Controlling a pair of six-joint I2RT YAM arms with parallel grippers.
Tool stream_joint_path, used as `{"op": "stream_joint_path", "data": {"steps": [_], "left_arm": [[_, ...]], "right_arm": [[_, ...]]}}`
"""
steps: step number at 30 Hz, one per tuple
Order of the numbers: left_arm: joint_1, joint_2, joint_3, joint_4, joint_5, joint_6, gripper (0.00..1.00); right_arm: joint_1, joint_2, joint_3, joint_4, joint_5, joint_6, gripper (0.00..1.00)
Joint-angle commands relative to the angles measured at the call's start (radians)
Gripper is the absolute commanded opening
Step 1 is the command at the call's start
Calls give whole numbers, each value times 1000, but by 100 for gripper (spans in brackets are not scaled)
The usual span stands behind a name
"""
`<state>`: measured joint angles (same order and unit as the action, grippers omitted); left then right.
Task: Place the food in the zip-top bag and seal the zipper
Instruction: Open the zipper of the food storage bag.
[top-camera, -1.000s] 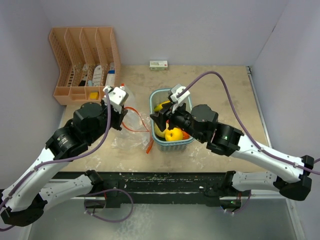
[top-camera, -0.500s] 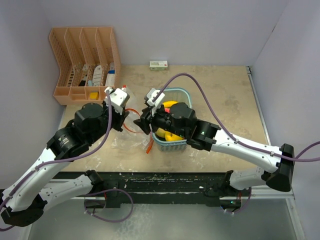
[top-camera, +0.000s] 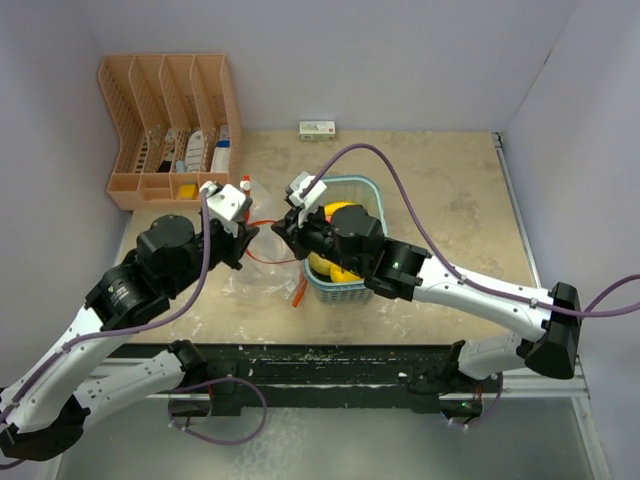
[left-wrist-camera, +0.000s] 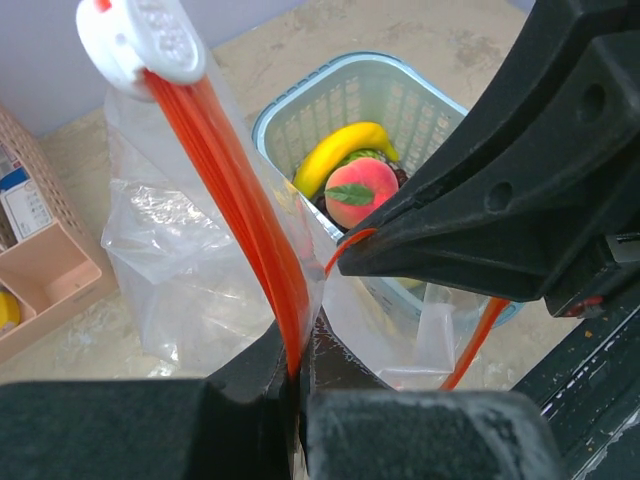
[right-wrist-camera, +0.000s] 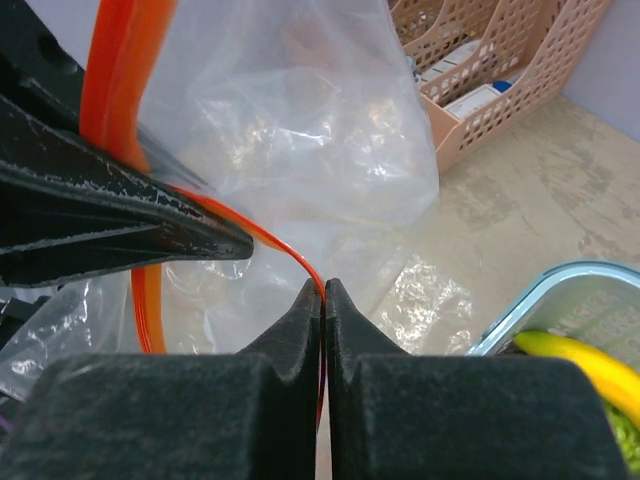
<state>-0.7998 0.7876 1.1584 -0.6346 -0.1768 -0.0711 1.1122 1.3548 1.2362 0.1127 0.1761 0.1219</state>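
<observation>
The clear zip-top bag (left-wrist-camera: 190, 270) hangs lifted between my two grippers, its lower part resting on the table (top-camera: 255, 285). Its zipper (left-wrist-camera: 235, 200) is an orange-red strip with a white slider (left-wrist-camera: 140, 40) at the far end. My left gripper (left-wrist-camera: 297, 328) is shut partway along the zipper. My right gripper (right-wrist-camera: 322, 288) is shut on the other lip of the zipper (right-wrist-camera: 285, 250), right next to the left fingers (right-wrist-camera: 120, 230). The food sits in the light blue basket (top-camera: 372, 283): a banana (left-wrist-camera: 340, 150), a peach (left-wrist-camera: 362, 190) and a yellow fruit (top-camera: 335, 270).
An orange desk organizer (top-camera: 170, 130) stands at the back left, close behind the bag. A small white-green box (top-camera: 317, 129) lies by the back wall. The right arm (top-camera: 450, 285) reaches over the basket from the right. Walls close in the table's left, back and right.
My right arm has swung left from above the basket to the bag's mouth, and its jaws have shut on the zipper. The left gripper kept its grip and shifted slightly.
</observation>
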Motion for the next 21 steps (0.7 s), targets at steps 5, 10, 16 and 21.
{"op": "stream_joint_path", "data": {"steps": [5,10,16,21], "left_arm": [[1,-34,-24,43,13,-40,14],[1,-63,-72,-6,-60,-60,42],[1,-44,-51,-92,-229,-111,76],[1,-66,-9,-27,-82,-146,100]], "right_arm": [[1,-71,2,8,409,115,0],[1,-186,-105,88,567,184,0],[0,-257,-159,104,565,211,0],[1,-257,-158,112,466,210,0]]}}
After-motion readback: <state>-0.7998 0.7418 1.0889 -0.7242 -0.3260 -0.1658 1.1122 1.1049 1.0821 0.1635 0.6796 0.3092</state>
